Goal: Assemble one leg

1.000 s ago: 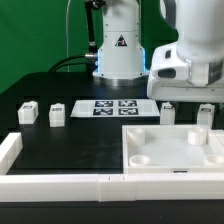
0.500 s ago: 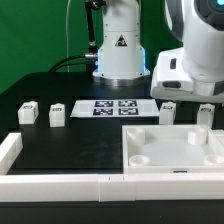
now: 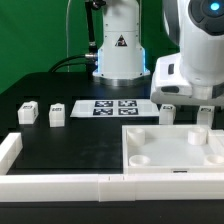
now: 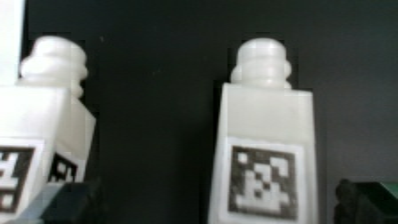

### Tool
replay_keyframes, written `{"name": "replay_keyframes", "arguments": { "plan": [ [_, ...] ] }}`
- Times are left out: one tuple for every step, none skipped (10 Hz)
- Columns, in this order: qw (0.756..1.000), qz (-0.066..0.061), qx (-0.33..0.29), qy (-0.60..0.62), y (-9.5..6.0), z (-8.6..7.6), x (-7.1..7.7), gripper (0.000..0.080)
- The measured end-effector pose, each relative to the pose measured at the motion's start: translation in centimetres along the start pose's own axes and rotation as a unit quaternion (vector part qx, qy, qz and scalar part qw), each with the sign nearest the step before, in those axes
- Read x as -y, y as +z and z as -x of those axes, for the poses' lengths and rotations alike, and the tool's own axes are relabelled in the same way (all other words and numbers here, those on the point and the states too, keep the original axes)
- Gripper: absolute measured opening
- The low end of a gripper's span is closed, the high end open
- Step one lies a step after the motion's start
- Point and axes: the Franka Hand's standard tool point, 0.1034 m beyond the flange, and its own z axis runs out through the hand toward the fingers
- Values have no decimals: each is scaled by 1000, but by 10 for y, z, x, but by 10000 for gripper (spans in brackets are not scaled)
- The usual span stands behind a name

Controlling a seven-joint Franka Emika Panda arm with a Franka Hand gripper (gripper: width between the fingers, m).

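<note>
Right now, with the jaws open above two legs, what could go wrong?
One jaw tip lines up over the neighbouring leg, not the gap beside it, so descending could strike or shift it. The centre leg sits off-centre between the open jaws, so closing may shove it sideways instead of gripping it squarely.

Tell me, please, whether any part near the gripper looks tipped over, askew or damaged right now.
Nothing looks damaged. The leg between the open gripper's fingertips and the neighbouring leg both lie on their sides and look whole, with their end knobs intact. The panel lies flat on the table.
</note>
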Motion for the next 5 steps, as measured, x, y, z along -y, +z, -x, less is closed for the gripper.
{"name": "replay_keyframes", "arguments": {
  "plan": [
    [999,5,46,2,-1,4,-2,649],
    [999,1,34,1,-3,-4,0,649],
    [999,2,33,5,-2,-3,1,649],
    [999,6,34,17,1,-2,5,649],
    [999,8,34,17,4,-1,8,649]
  ]
}}
